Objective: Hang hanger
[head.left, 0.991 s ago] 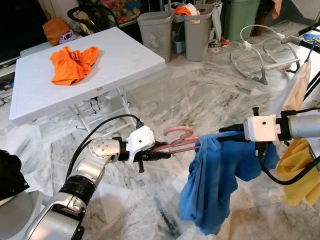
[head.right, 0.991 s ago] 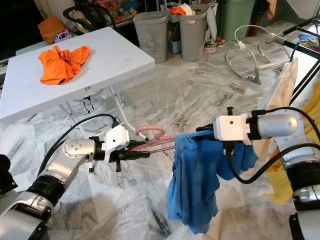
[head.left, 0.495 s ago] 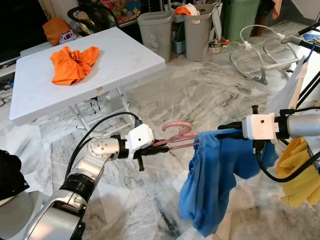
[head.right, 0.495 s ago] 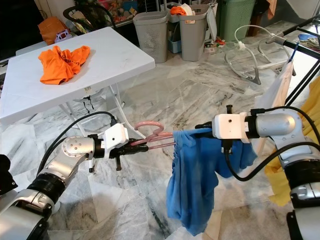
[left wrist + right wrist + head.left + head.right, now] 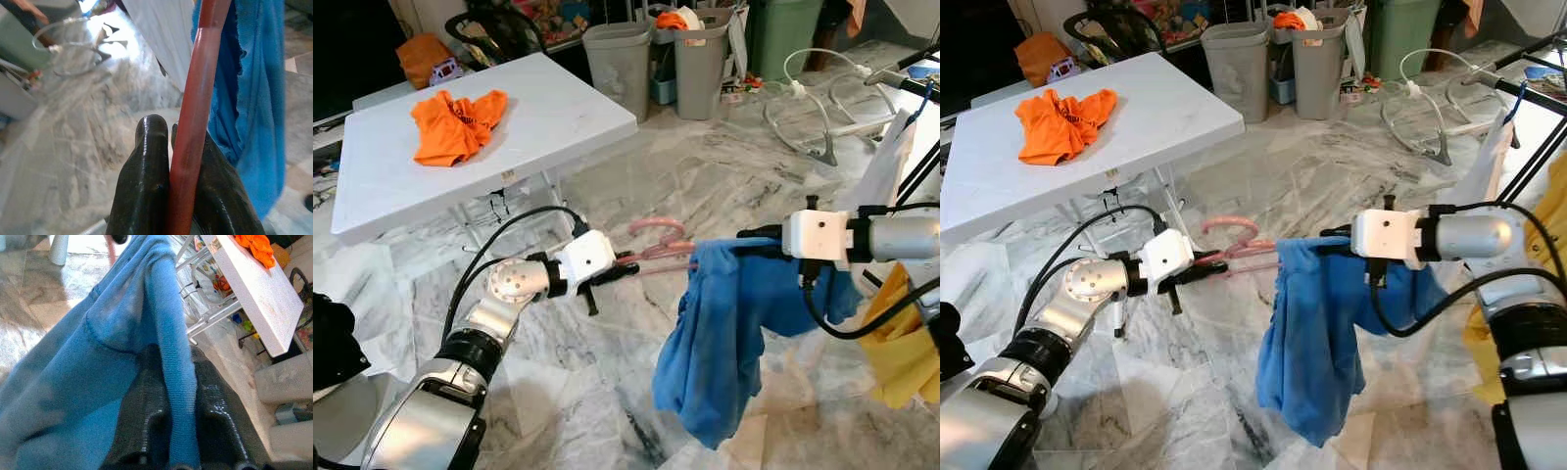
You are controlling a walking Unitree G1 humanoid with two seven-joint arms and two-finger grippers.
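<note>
Both arms have lifted slightly: left gripper stays clamped on the pink hanger, right gripper pinching the blue shirt to keep it spread for threading.

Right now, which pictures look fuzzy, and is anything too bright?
In the left wrist view the pink hanger and the left hand are close and soft, and the floor behind glares white. In the right wrist view the blue shirt in the right hand is blurry up close. Both eye views are sharp, evenly lit.
</note>
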